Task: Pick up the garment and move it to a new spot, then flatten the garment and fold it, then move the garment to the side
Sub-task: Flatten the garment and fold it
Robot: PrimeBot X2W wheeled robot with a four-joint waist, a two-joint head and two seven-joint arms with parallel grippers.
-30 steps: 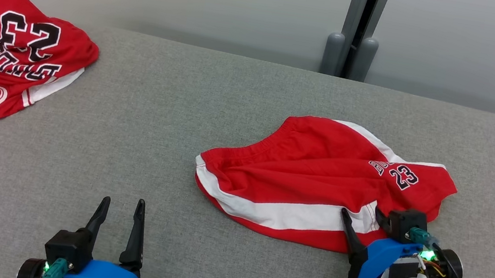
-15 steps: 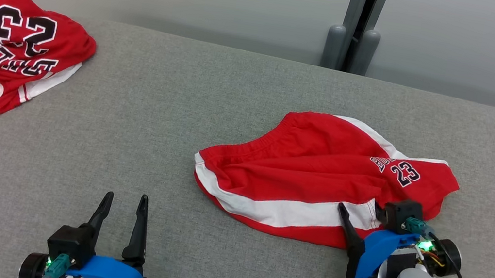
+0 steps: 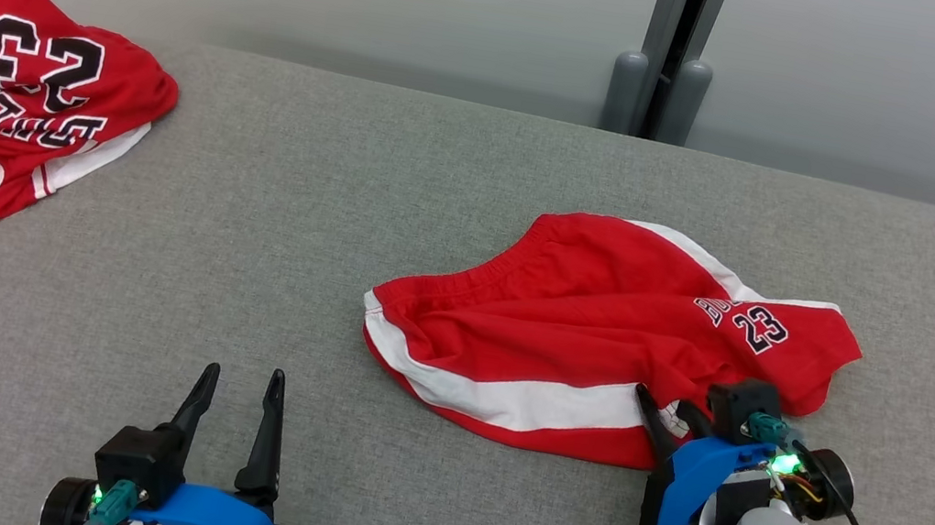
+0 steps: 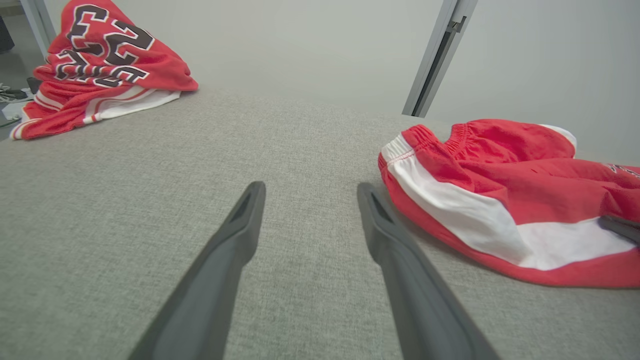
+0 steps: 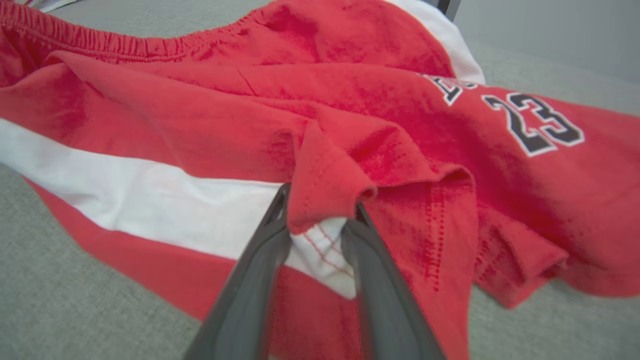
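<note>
1. Red shorts (image 3: 595, 337) with a white side stripe and the number 23 lie crumpled on the grey bench (image 3: 349, 189), right of its middle and towards the near edge.
2. The right fingers (image 5: 272, 240) are at the shorts' near right hem, drawn in around a raised fold of red cloth that fills the gap between them.
3. The left fingers (image 4: 237, 235) are spread wide with nothing between them, over bare bench by the near edge, left of the shorts.
4. A second red garment (image 3: 47, 98) printed 23 is heaped at the far left corner.
</note>
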